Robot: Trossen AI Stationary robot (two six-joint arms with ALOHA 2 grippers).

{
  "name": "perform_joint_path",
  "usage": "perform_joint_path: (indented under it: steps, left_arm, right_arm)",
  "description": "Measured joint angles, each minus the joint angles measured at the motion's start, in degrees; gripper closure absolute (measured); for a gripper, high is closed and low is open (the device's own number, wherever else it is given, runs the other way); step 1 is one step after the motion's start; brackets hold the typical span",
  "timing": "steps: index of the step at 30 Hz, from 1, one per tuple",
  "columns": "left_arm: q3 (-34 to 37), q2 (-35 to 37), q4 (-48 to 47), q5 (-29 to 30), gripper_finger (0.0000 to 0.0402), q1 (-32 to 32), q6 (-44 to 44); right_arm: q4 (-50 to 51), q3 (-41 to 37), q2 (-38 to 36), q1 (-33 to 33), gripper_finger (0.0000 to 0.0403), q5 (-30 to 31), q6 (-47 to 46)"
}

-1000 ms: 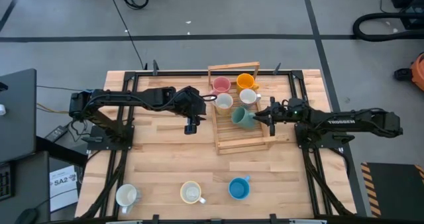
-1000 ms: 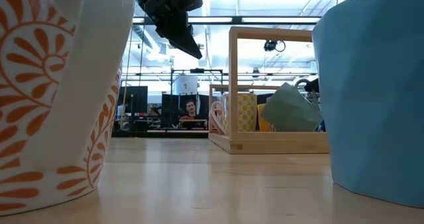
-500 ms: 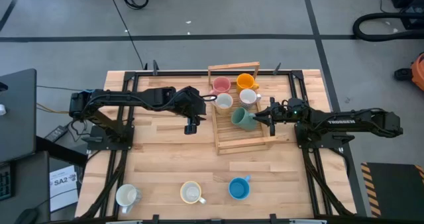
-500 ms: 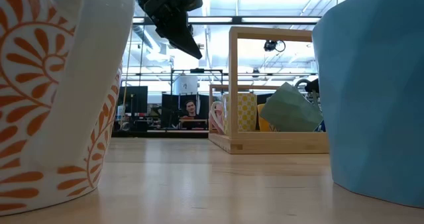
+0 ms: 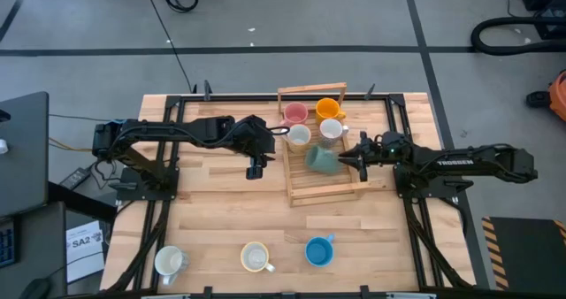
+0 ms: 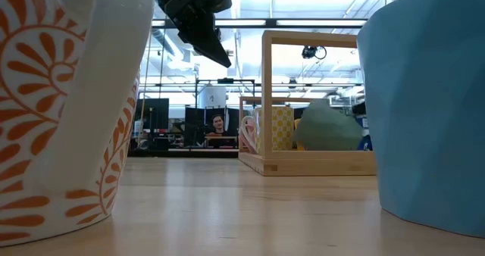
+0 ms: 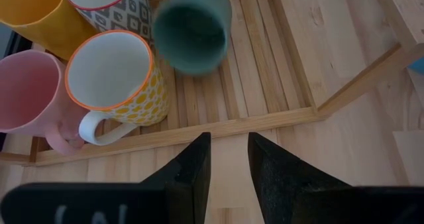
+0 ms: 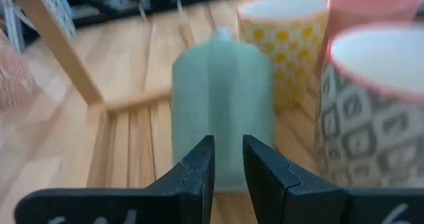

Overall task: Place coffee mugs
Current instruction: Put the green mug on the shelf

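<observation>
**Green mug lying in the wooden rack, right gripper just beside it**

High view: I see the slatted wooden rack (image 5: 323,157) at the table's far middle. Inside it stand a pink ceramic mug (image 5: 294,114), an orange ceramic mug (image 5: 328,110), a white mug with a yellow pattern (image 5: 299,136) and a white mug with a grey pattern (image 5: 331,129). A green ceramic mug (image 5: 322,159) lies tipped on the slats on the near side of these four. The right gripper (image 5: 357,155) sits at the rack's right edge, just beside the green mug. The left gripper (image 5: 255,167) hovers just left of the rack. Well clear of the rack, along the table's near edge, stand a white mug with orange leaf print (image 5: 168,262), a cream mug (image 5: 255,256) and a blue mug (image 5: 317,250).

Low view: the green mug lies inside the rack frame.

Left wrist view: the left fingers (image 7: 189,174) stand slightly parted, holding nothing; the green mug's mouth faces this camera.

Right wrist view: the right fingers (image 8: 199,174) show a narrow gap, gripping nothing; the green mug lies ahead of them.
</observation>
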State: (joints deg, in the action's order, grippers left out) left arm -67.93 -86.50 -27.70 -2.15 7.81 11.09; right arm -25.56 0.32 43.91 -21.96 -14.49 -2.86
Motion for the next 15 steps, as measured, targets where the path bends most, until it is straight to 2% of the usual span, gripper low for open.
perform_joint_path:
  steps: [15]
  left_arm:
    - [0.0, 0.0, 0.0, 0.0, 0.0294, 0.0, 0.0]
  right_arm:
    - [0.5, 0.0, 0.0, 0.0, 0.0317, 0.1, 0.0]
